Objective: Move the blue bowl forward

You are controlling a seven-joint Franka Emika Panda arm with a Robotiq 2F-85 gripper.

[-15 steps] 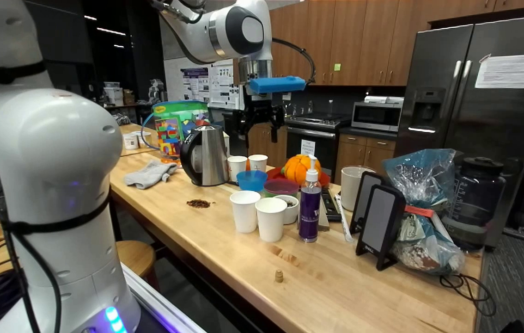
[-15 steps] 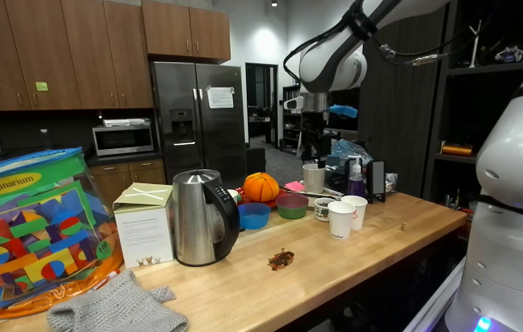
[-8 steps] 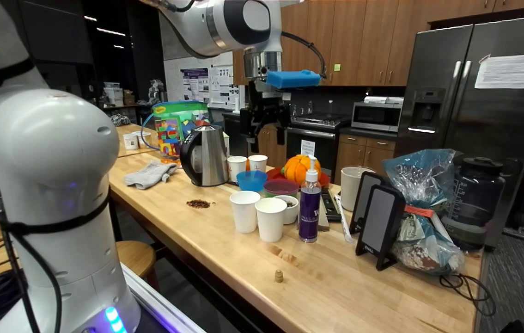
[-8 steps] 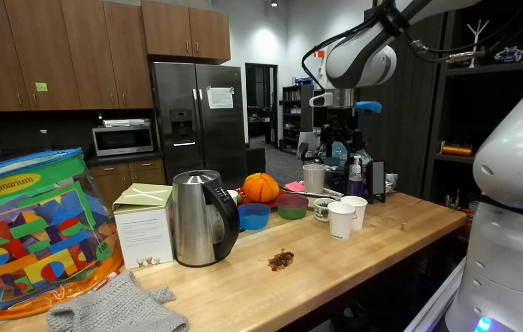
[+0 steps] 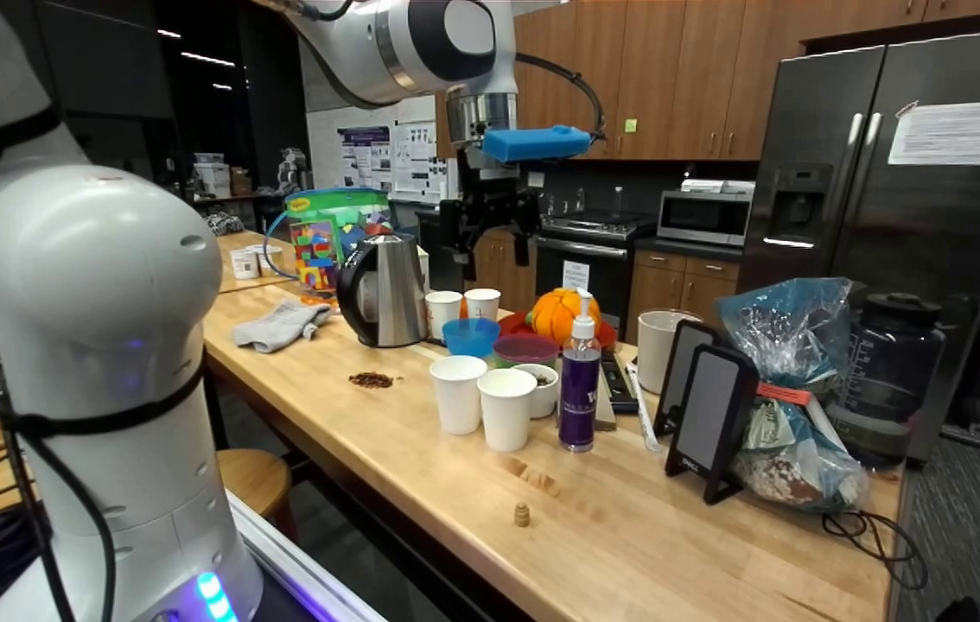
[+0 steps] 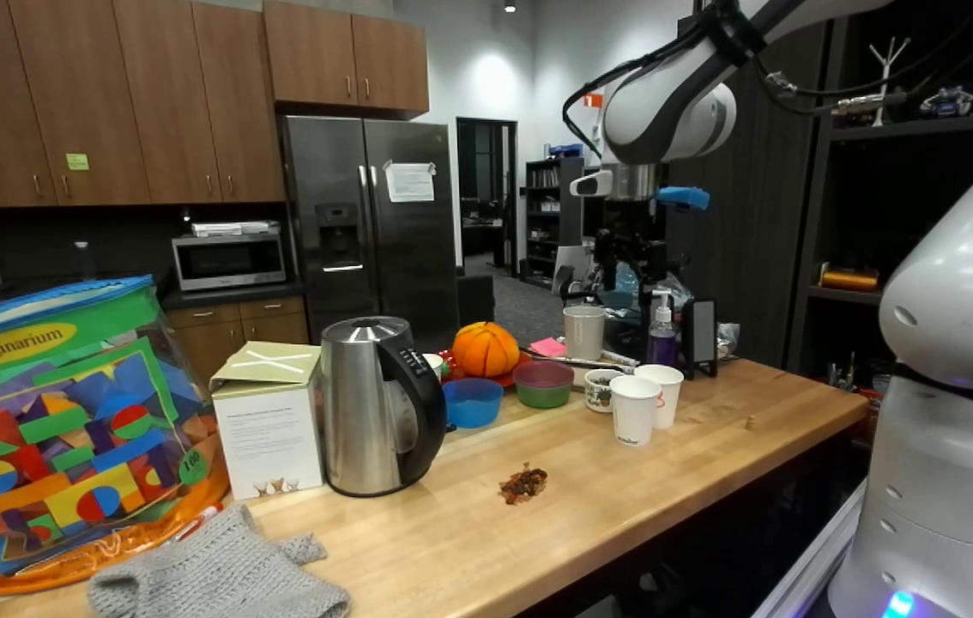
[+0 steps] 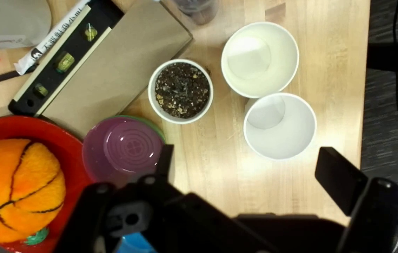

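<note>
The blue bowl [image 5: 471, 337] stands upright on the wooden table in both exterior views [image 6: 474, 403], beside the purple bowl [image 5: 525, 350]. In the wrist view only a bit of the blue bowl [image 7: 136, 244] shows at the bottom edge, mostly hidden behind a black finger. My gripper [image 5: 492, 252] is open and empty, held well above the table and pointing down. It also shows in an exterior view [image 6: 631, 266]. In the wrist view its two fingertips [image 7: 250, 165] are wide apart over bare wood, close to a white paper cup's rim in the picture.
Two white paper cups [image 7: 260, 59] and a cup of soil [image 7: 180, 91] stand near the purple bowl. A kettle [image 6: 375, 403] stands beside the blue bowl. A red plate with an orange pumpkin [image 6: 486, 348] is behind. A purple pump bottle [image 5: 579, 389] and a grey cloth [image 6: 220, 571] are also there.
My gripper has moved away from the kettle side, toward the pump bottle in an exterior view, then shifted slightly back and up. The blue bowl has not moved.
</note>
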